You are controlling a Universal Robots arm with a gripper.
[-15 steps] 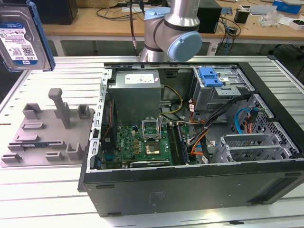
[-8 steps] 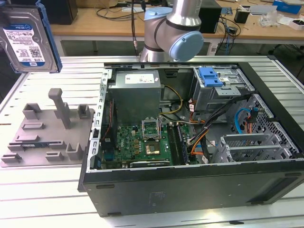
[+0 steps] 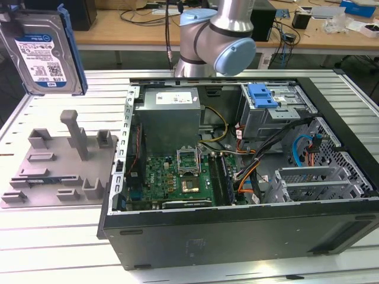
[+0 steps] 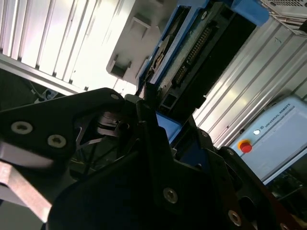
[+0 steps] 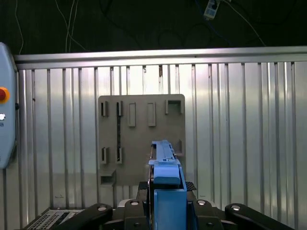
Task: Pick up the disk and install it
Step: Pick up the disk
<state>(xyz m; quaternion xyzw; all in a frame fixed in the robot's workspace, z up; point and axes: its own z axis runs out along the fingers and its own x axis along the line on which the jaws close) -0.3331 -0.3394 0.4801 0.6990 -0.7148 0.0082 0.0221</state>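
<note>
Note the gripper point(image 5: 166, 190) clamped narrow on the disk point(image 3: 41, 50), with the black fingers point(image 4: 148, 124) bearing on the blue carrier frame. Read the disk as held on edge in the air, slightly tilted, label side toward the exterior camera, at the exterior view's far left. Locate it over the grey fixture plate point(image 5: 139, 139), apart from the plate and touching nothing but the gripper.

Judge the step in hand as transfer: pick-up complete, installation not yet done. For installation, expect to need the carrier rails squared to the drive cage point(image 3: 278, 118), topped by a blue bracket point(image 3: 262, 94), inside the open computer case point(image 3: 237, 236). Allow for the cable bundle point(image 3: 260, 154) lying just beside the cage. Cannot tell from here which bay is free.

Find plate and case resting side by side on a ribbed aluminium table point(image 3: 53, 248), bright and flat. Beyond the table, find the arm's grey and pale-blue joints point(image 3: 219, 35), a control pendant point(image 4: 278, 124) with a red button, then wooden desks point(image 3: 142, 29) strewn with cables and small gear.
</note>
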